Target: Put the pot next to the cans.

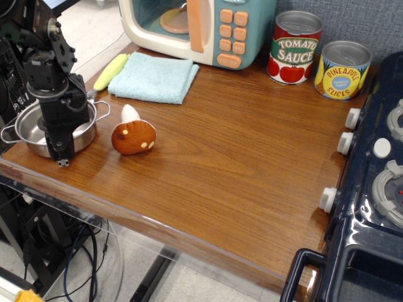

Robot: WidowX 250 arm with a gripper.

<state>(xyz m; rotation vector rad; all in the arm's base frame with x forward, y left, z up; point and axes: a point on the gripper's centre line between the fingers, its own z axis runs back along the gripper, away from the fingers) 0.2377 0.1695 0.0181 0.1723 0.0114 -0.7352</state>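
While the tool (61,148) grips the small shiny steel pot's (31,129) rim, lift level, clearing the brown mushroom toy (133,136), toward the 2 labelled cans (320,58).

black arm far left, tool (62,148) pointing down
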